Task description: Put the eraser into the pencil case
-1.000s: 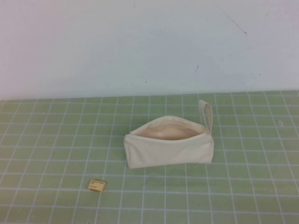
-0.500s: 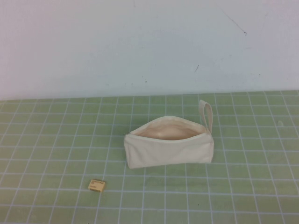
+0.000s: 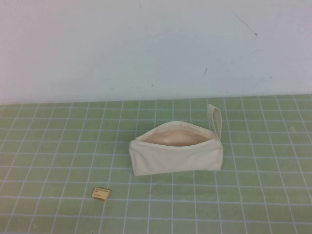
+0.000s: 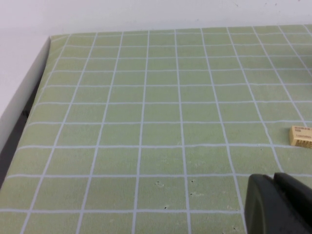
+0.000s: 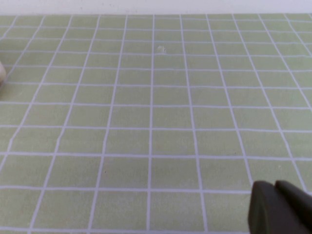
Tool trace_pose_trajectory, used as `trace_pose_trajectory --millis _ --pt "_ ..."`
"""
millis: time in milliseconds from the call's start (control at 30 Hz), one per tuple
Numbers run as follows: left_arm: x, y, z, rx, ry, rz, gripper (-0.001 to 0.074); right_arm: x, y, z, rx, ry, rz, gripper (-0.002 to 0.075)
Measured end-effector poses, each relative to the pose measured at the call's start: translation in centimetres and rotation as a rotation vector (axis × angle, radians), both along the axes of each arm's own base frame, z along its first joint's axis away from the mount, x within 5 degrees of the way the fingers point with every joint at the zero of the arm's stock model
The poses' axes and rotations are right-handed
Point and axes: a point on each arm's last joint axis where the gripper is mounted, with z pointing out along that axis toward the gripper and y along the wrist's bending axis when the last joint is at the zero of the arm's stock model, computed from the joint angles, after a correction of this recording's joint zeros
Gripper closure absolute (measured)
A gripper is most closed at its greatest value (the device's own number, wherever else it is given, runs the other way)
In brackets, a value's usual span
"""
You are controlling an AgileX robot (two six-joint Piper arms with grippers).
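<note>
The eraser [image 3: 101, 194] is a tiny tan-yellow block lying flat on the green grid mat, near the front left of the pencil case. The pencil case [image 3: 176, 151] is a cream-white fabric pouch in the middle of the mat, unzipped, mouth gaping upward with a pinkish lining; its loop strap [image 3: 215, 121] sticks out at the right end. Neither arm shows in the high view. In the left wrist view my left gripper [image 4: 274, 181] is shut and empty, with the eraser [image 4: 301, 136] a short way beyond it. In the right wrist view my right gripper [image 5: 275, 186] is shut and empty above bare mat.
A white wall [image 3: 156, 48] rises behind the mat. The left wrist view shows the mat's left edge [image 4: 41, 83] with a white border and a dark gap beside it. A sliver of the pouch [image 5: 1, 73] shows at the right wrist view's edge.
</note>
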Motion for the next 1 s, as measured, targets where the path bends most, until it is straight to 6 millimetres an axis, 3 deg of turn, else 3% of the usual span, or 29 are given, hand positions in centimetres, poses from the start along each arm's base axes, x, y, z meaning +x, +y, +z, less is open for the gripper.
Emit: trace_pose_trajectory --millis 467,733,1000 --pt "0.2 0.0 0.4 -0.003 -0.064 0.000 0.0736 0.0 0.0 0.0 0.000 0.000 0.000 0.0727" --pt "0.0 0.0 5.2 -0.024 -0.602 -0.002 0.0736 0.0 0.0 0.0 0.000 0.000 0.000 0.0727" --pt "-3.0 0.2 9.6 -0.043 -1.193 0.013 0.0736 0.0 0.0 0.0 0.000 0.000 0.000 0.0727"
